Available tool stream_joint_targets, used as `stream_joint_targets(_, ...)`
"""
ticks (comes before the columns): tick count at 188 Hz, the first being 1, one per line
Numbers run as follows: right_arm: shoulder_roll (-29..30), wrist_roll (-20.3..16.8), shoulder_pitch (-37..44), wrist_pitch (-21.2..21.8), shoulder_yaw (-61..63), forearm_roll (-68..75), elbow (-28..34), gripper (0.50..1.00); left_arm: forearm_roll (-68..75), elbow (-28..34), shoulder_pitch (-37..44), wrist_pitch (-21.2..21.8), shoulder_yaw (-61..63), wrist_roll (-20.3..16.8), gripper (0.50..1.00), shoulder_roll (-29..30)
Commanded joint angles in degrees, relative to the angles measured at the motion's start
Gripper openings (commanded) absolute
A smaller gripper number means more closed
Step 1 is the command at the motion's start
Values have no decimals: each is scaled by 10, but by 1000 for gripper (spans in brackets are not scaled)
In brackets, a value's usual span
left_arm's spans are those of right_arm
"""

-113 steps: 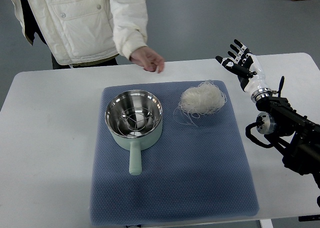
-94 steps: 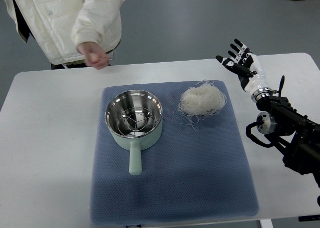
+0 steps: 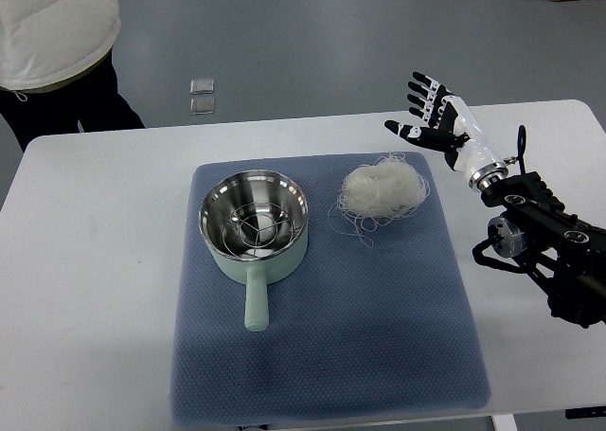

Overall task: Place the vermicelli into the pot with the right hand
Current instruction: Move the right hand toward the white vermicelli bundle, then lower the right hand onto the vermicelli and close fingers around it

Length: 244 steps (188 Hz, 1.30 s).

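Note:
A white nest of vermicelli (image 3: 382,188) lies on the blue mat (image 3: 327,355), right of the pot. The pale green pot (image 3: 254,224) has a steel inside with a wire rack, and its handle points toward me. My right hand (image 3: 428,116) is open with fingers spread. It hovers above the table's far edge, just up and right of the vermicelli, not touching it. The left arm does not show.
The mat lies on a white table (image 3: 95,289). A person in a white jacket (image 3: 52,24) stands at the far left corner, beyond the table. My right forearm (image 3: 535,237) lies over the table's right side.
The person has drawn the hand back and stepped away to the left. My right hand has moved a little left and away, closer to the vermicelli.

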Motion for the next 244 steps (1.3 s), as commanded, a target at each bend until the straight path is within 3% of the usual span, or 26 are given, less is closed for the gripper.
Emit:
stream_joint_targets(1,-14,1,9,13,-4,-69,3,921,0,0,0,0,0,0,1000,0)
stream_joint_targets(25,-46,2,44,49,-57,-138,6,921,0,0,0,0,0,0,1000,0)
stream_joint_targets(87,-105,3,178,55,-267,-263,19,921,0,1,0,1,1,0,1000,0)
stream_joint_targets(129,-97,3,255,55,-410,-331,18,921,0,1,1,1,2,0,1000,0)
stream_joint_targets(185,-78,-5,276,53,-479,-401,-30,919,0,1,1,1,3,0,1000,0)
stream_joint_targets(229,-59,-12,277,48,-514,-408,-54,862,0,0,1,1,3,0,1000,0)
stream_joint_targets(244,-54,-13,276,45,-530,-408,-59,777,0,-1,0,1,3,0,1000,0)
